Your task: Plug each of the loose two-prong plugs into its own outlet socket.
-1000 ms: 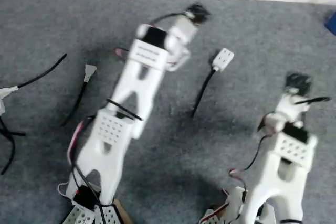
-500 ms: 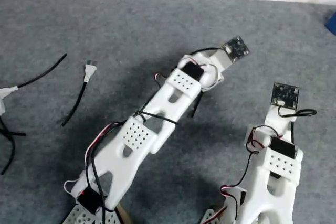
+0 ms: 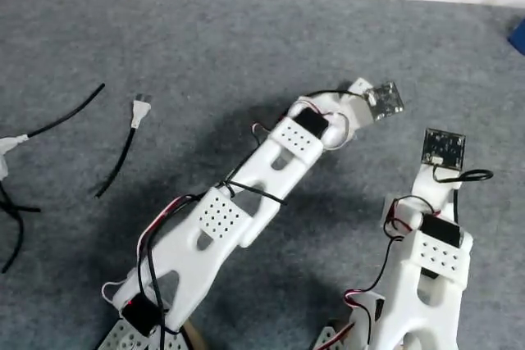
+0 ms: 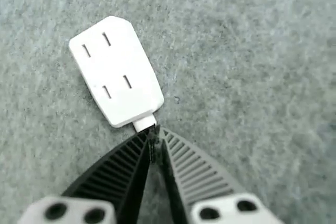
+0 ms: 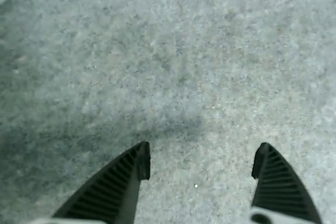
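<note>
Left wrist view — seeing left gripper (image 4: 153, 136) pinched tight on cord (image 4: 151, 150) at neck of outlet socket (image 4: 116, 72), socket flat on carpet (image 4: 262, 51). Seeing right gripper (image 5: 199, 162) spread wide near socket — loose plug (image 3: 140, 110) lying well apart from socket.

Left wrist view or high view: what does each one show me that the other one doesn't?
Left wrist view: the outlet socket with its two pairs of slots, and the left gripper pinched shut at its cord end. High view: the left arm and right arm, a loose two-prong plug, black cords. Both: the grey mat.
</note>
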Tool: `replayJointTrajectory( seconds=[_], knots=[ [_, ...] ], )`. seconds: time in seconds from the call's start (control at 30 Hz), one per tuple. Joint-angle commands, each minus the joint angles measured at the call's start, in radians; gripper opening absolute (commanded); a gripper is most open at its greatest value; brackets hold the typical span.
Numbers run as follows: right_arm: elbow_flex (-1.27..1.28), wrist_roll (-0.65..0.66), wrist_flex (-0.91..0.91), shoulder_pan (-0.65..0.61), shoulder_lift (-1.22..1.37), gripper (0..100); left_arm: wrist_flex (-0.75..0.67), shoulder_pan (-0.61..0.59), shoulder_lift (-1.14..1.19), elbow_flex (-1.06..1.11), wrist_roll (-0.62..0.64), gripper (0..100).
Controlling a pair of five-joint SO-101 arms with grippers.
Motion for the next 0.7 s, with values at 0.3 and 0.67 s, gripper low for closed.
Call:
replayJointTrajectory(
  seconds=[0.3,0.67],
  knots=[
    [-0.005,0.011,-0.041,-0.010,-0.019,30.7,0.799,-0.085,-0.236,-0.349,0.127,1],
    [-0.002,0.003,-0.041,-0.016,-0.018,30.7,0.328,-0.131,-0.263,-0.154,0.321,24]
  ],
)
